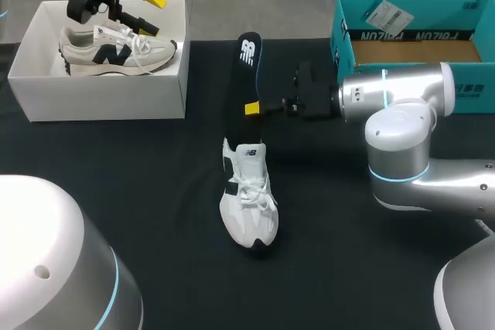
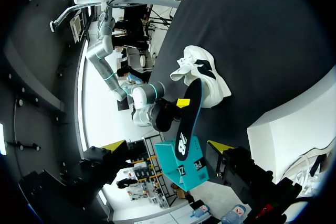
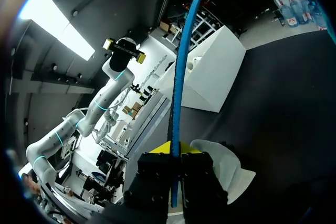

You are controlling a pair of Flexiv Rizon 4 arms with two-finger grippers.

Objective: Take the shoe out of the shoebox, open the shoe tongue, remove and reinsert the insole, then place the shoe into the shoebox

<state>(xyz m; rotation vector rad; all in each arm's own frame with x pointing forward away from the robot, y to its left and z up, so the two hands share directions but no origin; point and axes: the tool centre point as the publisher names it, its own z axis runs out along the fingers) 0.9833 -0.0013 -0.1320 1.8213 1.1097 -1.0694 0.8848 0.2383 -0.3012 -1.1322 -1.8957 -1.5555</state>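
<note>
A white shoe [image 1: 247, 205] lies on the black table mat, toe toward the near edge. A black insole [image 1: 246, 75] rises from its heel opening, and my right gripper [image 1: 251, 107] is shut on the insole's middle. In the right wrist view the insole [image 3: 181, 77] shows edge-on between the fingers of that gripper [image 3: 174, 153], with the shoe [image 3: 226, 163] just beneath. My left gripper [image 1: 152, 11] hangs open over the white shoebox [image 1: 100, 98], which holds a second, beige shoe [image 1: 116, 50]. Its wrist view shows the left gripper [image 2: 165, 148] standing wide, far from the insole [image 2: 189, 116] and shoe [image 2: 202, 74].
A teal cardboard box [image 1: 410, 32] stands at the back right, just behind my right arm. The white shoebox [image 2: 294, 129] takes up the back left corner. Bare black mat surrounds the shoe on the near side.
</note>
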